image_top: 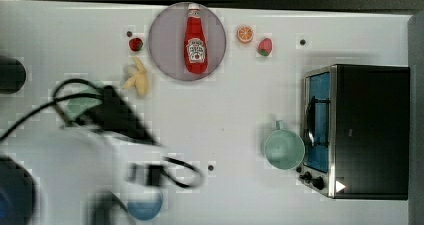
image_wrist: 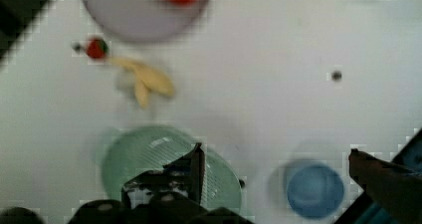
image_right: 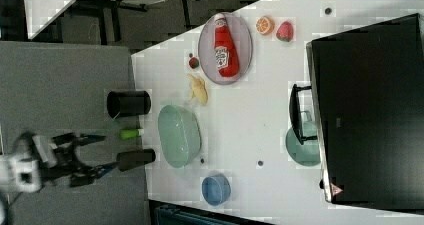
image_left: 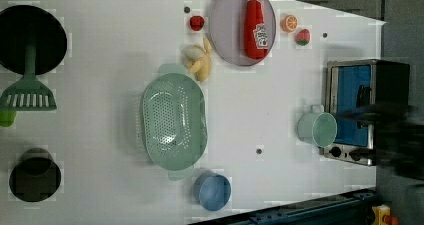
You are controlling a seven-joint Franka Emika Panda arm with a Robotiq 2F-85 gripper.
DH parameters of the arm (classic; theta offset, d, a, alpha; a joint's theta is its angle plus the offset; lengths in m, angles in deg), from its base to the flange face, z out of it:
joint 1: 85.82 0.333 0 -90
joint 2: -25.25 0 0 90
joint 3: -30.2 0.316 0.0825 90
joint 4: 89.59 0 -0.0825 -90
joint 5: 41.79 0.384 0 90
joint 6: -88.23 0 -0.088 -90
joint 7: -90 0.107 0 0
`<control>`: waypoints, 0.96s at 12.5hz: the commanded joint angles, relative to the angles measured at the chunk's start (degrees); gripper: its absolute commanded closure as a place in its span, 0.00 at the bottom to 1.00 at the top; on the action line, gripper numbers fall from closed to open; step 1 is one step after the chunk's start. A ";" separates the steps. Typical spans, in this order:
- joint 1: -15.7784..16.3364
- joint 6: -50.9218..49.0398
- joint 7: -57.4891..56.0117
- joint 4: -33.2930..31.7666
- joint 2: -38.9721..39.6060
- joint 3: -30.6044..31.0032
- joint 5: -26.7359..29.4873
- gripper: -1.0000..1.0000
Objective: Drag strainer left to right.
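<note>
a: strainer (image_left: 173,119), the large pale mint-green oval plastic one with the dotted inside, sits on the white worktop (image_left: 100,60) toward the left view's left, near the blue bowl and close to the peeled banana. it looks untouched, so i'd judge the drag hasn't begun.

b: where's the tool (image_wrist: 273,157)?

a: in the wrist view its two dark fingers (image_wrist: 191,167) stand spread wide apart, pinching nothing. one hangs in front of the strainer, the other out past the small round blue bowl (image_wrist: 315,190). from this angle i can't tell how high it hangs above the rim.

b: why spread like that?

a: my guess is it's set to drop one finger inside the rim and hook the wall, since a drag needs a push against the side, not a lift.

b: is the way open?

a: mostly. in the left view there's bare worktop between the strainer and the mint-green round mug (image_left: 318,128), which sits just in front of the silver and black toaster oven (image_left: 367,110). that mug marks about how far the strainer could slide, i'd say.

b: what's hard to read?

a: in the top view the blurred arm covers nearly all of the strainer. in the right view the strainer's holes can't be made out.
</note>
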 commanded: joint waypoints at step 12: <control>1.74 34.13 55.78 -2.67 37.11 15.95 -13.62 0.00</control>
